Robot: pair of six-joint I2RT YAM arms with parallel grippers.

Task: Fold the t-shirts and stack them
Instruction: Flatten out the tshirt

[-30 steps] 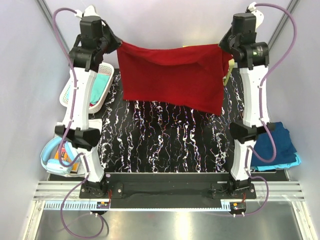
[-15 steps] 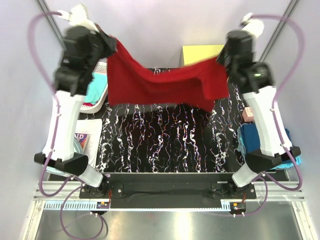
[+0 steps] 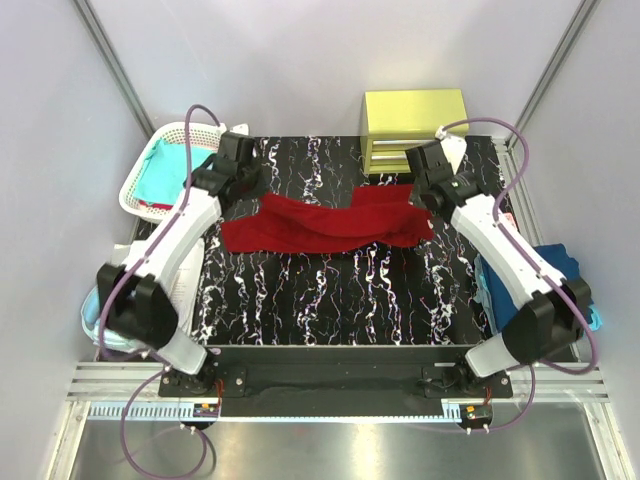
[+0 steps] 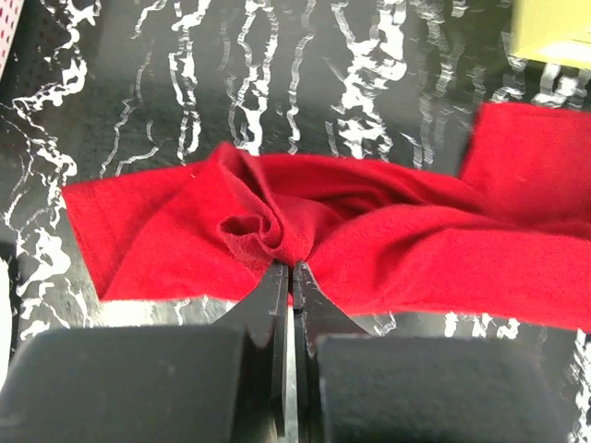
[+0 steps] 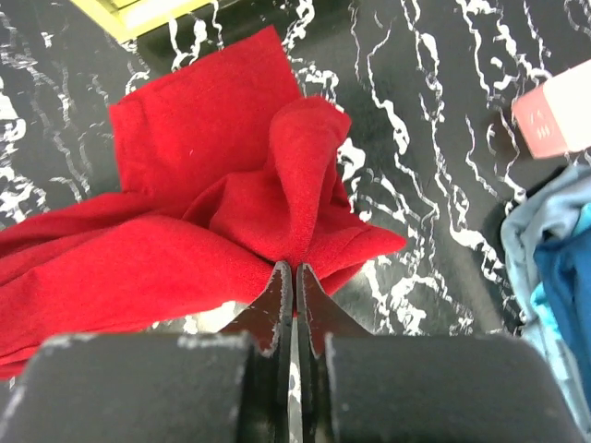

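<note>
Over the red t-shirt (image 3: 330, 222), both arms (image 3: 185, 235) (image 3: 500, 245) stretch low.

A dark red t-shirt (image 3: 330, 225) lies crumpled in a long, uneven band across the far half of the black marbled tabletop (image 3: 330, 290), its cloth bunched into raised folds near each end. A teal t-shirt (image 3: 165, 175) sits heaped in the white lattice basket (image 3: 135, 195) at far left. A navy t-shirt (image 3: 562, 268) rests atop a light blue t-shirt (image 3: 596, 319) beside the tabletop's right edge.
</note>
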